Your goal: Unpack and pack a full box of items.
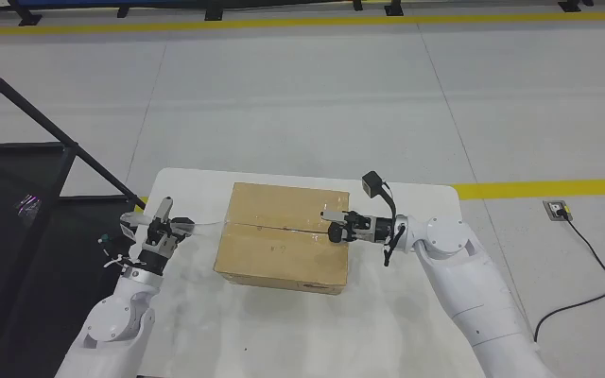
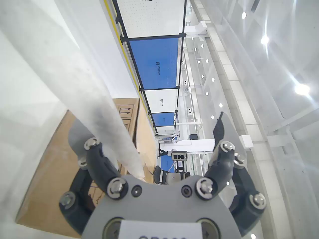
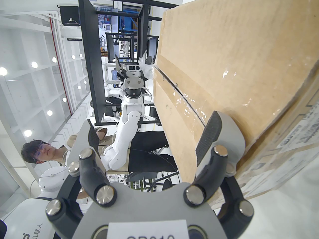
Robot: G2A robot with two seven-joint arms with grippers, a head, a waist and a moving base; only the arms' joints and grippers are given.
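1. Right gripper sits closest to the lens. We see its jaws spread wide with nothing held. One ribbed pad lies against the top of the brown cardboard box by the centre seam, and the other pad is in the air above the box.
2. We place the box in the middle of the white table, top flaps closed.
3. Box look: plain brown top, with a dark seam along its length where the two flaps meet. Shiny scraps of clear tape sit along that seam. We note a white printed label on one end and arrow marks on the other.
4. Left gripper is beside the box's far end, clear of it, jaws apart.
5. Translucent whitish tape strip runs past one left finger; we can't tell whether it touches.
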